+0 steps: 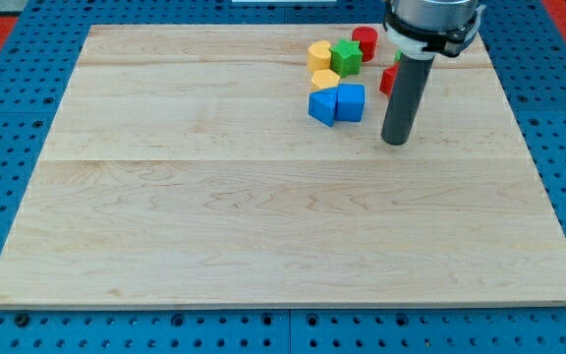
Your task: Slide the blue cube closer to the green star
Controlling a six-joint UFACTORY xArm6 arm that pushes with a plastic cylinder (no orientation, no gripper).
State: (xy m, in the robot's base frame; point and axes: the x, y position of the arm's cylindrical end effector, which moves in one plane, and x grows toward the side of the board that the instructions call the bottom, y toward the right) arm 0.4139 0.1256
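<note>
The blue cube (351,102) sits on the wooden board (263,216) at the view's upper right, touching a second blue block (321,107) on its left. The green star (346,58) lies just above them, with a yellow block (325,81) between it and the blue pair. My tip (395,142) rests on the board to the right of the blue cube and slightly below it, a small gap away and not touching it.
Another yellow block (318,53) sits left of the green star and a red cylinder (365,42) at its upper right. A red block (387,81) is partly hidden behind my rod. The board's top and right edges are close by.
</note>
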